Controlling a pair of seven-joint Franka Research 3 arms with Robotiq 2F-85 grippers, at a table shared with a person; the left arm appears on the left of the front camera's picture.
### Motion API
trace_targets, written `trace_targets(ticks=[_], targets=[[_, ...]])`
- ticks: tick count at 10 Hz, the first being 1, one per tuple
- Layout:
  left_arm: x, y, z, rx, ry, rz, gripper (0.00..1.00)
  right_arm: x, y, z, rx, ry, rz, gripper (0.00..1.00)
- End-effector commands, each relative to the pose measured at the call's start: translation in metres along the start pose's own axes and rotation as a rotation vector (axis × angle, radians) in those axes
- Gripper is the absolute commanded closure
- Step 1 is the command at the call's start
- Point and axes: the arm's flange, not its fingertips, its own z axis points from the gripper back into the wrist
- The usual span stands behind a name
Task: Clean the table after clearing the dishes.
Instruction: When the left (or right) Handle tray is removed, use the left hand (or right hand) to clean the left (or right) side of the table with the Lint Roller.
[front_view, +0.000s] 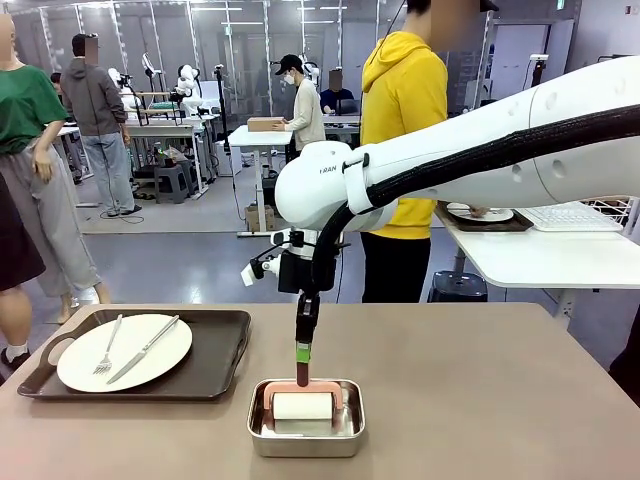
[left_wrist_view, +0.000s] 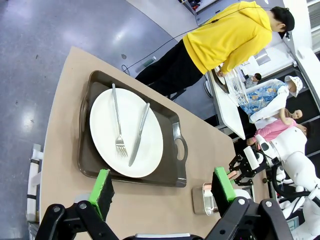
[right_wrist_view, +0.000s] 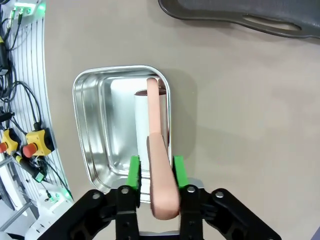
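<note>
— One roller (front_view: 303, 405) rests in the shiny steel pan (front_view: 258, 428) at the bench's (front_view: 480, 400) near edge; soft white drum, salmon-pink handle (right_wrist_view: 161, 150). How does it sit to the fingers?
— Right fingers (right_wrist_view: 134, 172) come straight down on it; their green pads are closing on either side of the handle's top; the handle rises nearly upright, in line with them; the drum's long axis runs nine to three o'clock across the pan; I judge that a straight lift would clear the low walls.
— And the dishes?
— One dark brown tray (front_view: 215, 365), rimmed and handled, sits at ten o'clock from the pan, near but not touching; it carries a round glossy white plate (front_view: 80, 372) with a silver fork (front_view: 108, 348) and knife (front_view: 145, 350) side by side; so clearing looks unfinished.
— Which arm is nearer to it?
— Left; the left fingers (left_wrist_view: 102, 186) hang released, well above the matte taupe bench; in the left wrist view the tray lies at twelve o'clock from them.
</note>
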Motion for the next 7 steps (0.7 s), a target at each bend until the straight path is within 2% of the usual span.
trace_targets(ticks=[1, 5, 7], targets=[[0.001, 0.001, 0.002, -0.023, -0.011, -0.009, 0.0, 0.0, 0.006, -0.001, -0.015, -0.001, 0.0, 1.0], [0.001, 0.001, 0.002, -0.023, -0.011, -0.009, 0.0, -0.01, 0.015, 0.016, -0.036, -0.016, -0.017, 1.0], [0.001, 0.001, 0.002, -0.023, -0.011, -0.009, 0.0, -0.016, 0.026, 0.038, -0.091, -0.035, -0.105, 1.0]])
